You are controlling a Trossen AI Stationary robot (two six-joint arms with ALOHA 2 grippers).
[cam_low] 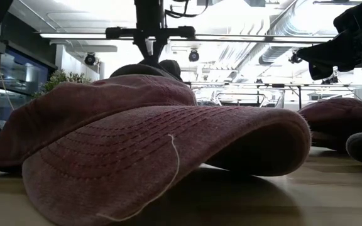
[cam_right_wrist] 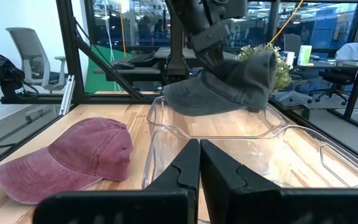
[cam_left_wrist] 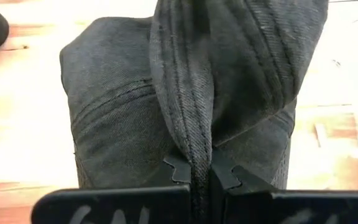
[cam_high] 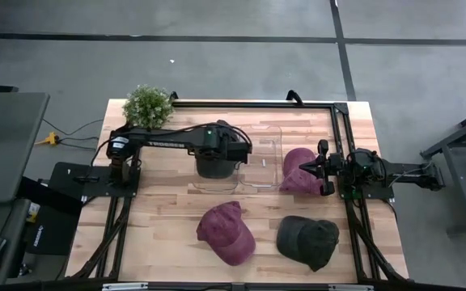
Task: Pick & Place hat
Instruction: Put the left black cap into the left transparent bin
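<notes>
A grey hat [cam_right_wrist: 229, 84] is pinched by its fabric in the left hand [cam_left_wrist: 197, 177] and hung over the bin [cam_right_wrist: 241, 134] below, evidently for dropping in, while the right hand [cam_right_wrist: 199, 163] waits pressed together beside it.

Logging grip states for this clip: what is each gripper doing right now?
Left gripper: shut on the dark grey hat, held above the clear bin.
Right gripper: shut, holding nothing.

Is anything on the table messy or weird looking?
One small thing: a loose pale thread dangles off the brim of the nearest maroon cap. Otherwise nothing stands out. The left gripper is pinching a dark grey cap above the clear bin, which looks like normal carrying.
</notes>
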